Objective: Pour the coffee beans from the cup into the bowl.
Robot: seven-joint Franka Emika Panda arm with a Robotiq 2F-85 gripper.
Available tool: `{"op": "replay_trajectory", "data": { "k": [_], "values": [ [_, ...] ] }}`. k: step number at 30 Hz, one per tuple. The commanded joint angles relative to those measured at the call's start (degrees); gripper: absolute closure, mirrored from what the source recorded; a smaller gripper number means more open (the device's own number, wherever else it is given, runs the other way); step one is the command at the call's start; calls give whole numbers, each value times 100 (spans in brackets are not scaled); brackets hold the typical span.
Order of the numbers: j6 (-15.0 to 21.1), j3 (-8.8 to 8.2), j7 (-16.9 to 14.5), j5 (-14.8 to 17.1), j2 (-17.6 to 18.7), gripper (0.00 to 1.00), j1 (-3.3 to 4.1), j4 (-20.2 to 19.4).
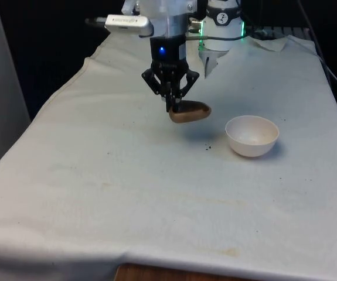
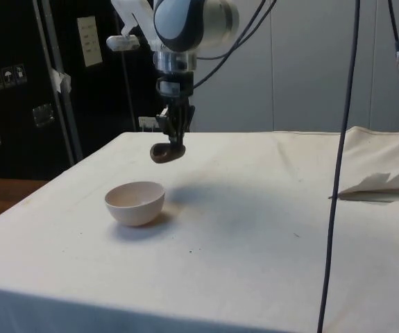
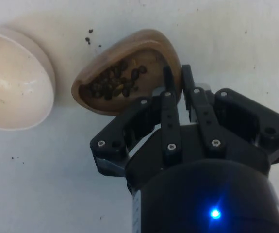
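A small brown wooden cup hangs above the table, held by its rim in my gripper, which is shut on it. In the wrist view the cup holds dark coffee beans, and one finger is inside the rim, the other outside. The white bowl stands on the cloth to the front view's right of the cup, a short gap away. From the side, the cup hangs above and just behind the bowl. The bowl looks empty.
A few loose beans lie on the white cloth between cup and bowl. Crumpled cloth lies at the far end of the table near the robot's base. A black cable hangs in front in the side view.
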State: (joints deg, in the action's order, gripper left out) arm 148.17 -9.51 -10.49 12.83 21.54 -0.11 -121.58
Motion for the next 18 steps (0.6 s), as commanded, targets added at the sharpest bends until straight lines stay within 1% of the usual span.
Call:
{"op": "replay_trajectory", "data": {
  "k": [1, 2, 3, 4, 9, 14, 15, 16, 18],
  "values": [
    [-6, -46, 63, -74, -92, 100, 46, -74],
    [-6, -40, 63, -74, -126, 100, 46, -103],
    [0, 0, 0, 0, -74, 100, 6, -57],
    [-23, -40, 57, -63, -189, 100, 46, -120],
    [-103, -29, 57, -57, -315, 100, 46, -120],
    [-189, -23, 97, -74, -453, 100, 74, -120],
    [-166, 11, 11, 0, -435, 100, 40, -109],
    [-218, -29, 120, -109, -487, 100, 97, -97],
    [-235, -34, 149, -138, -516, 100, 115, -86]
  ]
}}
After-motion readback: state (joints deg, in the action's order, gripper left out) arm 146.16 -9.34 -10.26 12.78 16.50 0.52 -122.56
